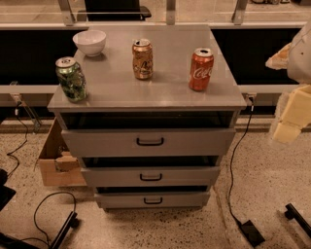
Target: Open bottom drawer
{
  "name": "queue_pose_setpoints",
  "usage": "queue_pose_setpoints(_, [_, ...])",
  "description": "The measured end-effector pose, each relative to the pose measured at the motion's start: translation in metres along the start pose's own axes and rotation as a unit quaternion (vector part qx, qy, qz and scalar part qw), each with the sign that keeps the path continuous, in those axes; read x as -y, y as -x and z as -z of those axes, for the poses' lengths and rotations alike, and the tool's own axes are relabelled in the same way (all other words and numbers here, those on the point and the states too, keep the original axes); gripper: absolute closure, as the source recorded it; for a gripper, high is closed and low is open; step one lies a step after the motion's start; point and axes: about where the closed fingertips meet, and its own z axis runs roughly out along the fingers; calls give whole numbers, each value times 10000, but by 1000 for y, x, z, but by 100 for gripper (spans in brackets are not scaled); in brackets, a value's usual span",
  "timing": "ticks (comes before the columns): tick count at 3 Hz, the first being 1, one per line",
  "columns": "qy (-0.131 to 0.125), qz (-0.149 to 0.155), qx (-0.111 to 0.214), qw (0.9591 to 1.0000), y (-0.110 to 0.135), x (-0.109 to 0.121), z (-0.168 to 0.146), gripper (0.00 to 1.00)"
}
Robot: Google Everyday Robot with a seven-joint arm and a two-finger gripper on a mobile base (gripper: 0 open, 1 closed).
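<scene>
Speckled stone floor (262,185) all around, with a glass wall on metal posts (168,9) behind. Far left there's a loose black cable (46,206) looping on the floor, then an open cardboard box (56,165) tucked right against the left side of the grey cabinet (165,87). On the cabinet top, left to right: a green can (71,79) near the front left corner, a white bowl (89,42) behind it, a gold can (142,59) roughly in the middle, and a red Coke can (201,69) toward the right, all upright and apart from each other. Below that are three drawer fronts stacked up, each with a dark strip above it. The big top drawer (97,142) comes first, then the middle drawer (112,177), then the bottom drawer (121,199), which is the smallest one, down by the floor with a little black loop handle (153,200) in the centre. Right of the cabinet a black cord (238,160) runs down to a power brick (251,232). The gripper (293,116) hangs at the far right edge of the view, cream coloured and partly cut off, well higher than the cabinet top. That puts it well above and to the right of the bottom drawer, nowhere near touching it. It's spread fully open, and nothing seems to be in its hold.
</scene>
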Motion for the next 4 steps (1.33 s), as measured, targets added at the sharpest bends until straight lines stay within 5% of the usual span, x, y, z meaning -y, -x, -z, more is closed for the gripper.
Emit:
queue_pose_setpoints(2, [-138, 32, -62, 9999, 3, 1, 5, 0])
queue_pose_setpoints(4, [-7, -257, 69, 9996, 1, -59, -51, 0])
